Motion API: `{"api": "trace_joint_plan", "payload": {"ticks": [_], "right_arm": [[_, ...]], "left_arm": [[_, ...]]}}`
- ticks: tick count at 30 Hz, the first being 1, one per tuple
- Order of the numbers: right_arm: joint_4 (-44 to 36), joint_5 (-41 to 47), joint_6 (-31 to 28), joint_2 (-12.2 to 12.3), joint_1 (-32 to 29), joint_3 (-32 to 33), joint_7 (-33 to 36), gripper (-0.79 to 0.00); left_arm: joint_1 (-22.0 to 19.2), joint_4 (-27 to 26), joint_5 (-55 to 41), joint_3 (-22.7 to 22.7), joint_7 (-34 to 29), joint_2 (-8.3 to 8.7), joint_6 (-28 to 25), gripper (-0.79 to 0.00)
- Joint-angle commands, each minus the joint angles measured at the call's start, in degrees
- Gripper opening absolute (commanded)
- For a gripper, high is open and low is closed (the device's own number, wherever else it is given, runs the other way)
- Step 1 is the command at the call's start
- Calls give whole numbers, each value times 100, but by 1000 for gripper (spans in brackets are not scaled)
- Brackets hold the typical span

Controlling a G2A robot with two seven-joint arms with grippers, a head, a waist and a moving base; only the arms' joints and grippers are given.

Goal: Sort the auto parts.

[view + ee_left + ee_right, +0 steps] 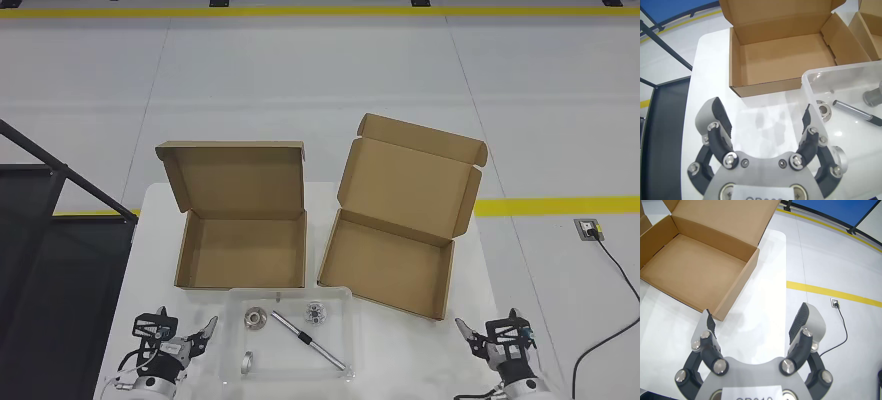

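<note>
- Top view: white desk carrying two open brown cardboard boxes, lids folded back.
- Left cardboard box sits toward the far left corner; right cardboard box sits toward the far right edge, turned slightly askew.
- Clear plastic tray lies at the near edge, just in front of both boxes and midway between the side edges.
- Tray contents: flanged metal bushing, toothed round metal part, long metal rod with a dark middle lying diagonally, metal ring, small screw.
- Left gripper is at the near left corner, beside the tray; right gripper is at the near right corner.
- Left wrist view: left gripper has its fingers spread wide with nothing between them, over bare desk. One finger is close against the tray wall.
- The left cardboard box holds nothing; the rod and bushing lie in the tray.
- Right wrist view: right gripper has its fingers spread wide and holds nothing, above the desk's right edge near the right cardboard box, which has nothing in it.
</note>
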Motion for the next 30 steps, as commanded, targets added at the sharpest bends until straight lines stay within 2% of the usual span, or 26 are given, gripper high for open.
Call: {"api": "trace_joint_plan", "payload": {"ticks": [1, 8, 14, 19, 25, 30], "right_arm": [[2, 6, 4, -1, 2, 1, 1, 0], [-563, -964, -204, 14, -13, -262, 144, 0], [-1828, -3107, -252, 32, -213, -974, 684, 0], [-2517, -4856, -728, 16, -150, -1927, 1415, 0], [-2164, -5659, -1652, -159, 775, -3188, 2839, 0], [-1308, -4980, -1641, -465, 1791, -3960, 3780, 0]], "left_arm": [[0, 0, 0, 0, 0, 0, 0, 0], [85, -17, -699, -228, 523, -33, -170, 0], [353, 49, -1790, -762, 1221, -30, -1083, 0], [430, 278, -2394, -1038, 1510, -29, -1730, 0], [639, 337, -2420, -1073, 1834, -57, -1942, 0], [652, 354, -2438, -1067, 1867, -62, -1975, 0]]}}
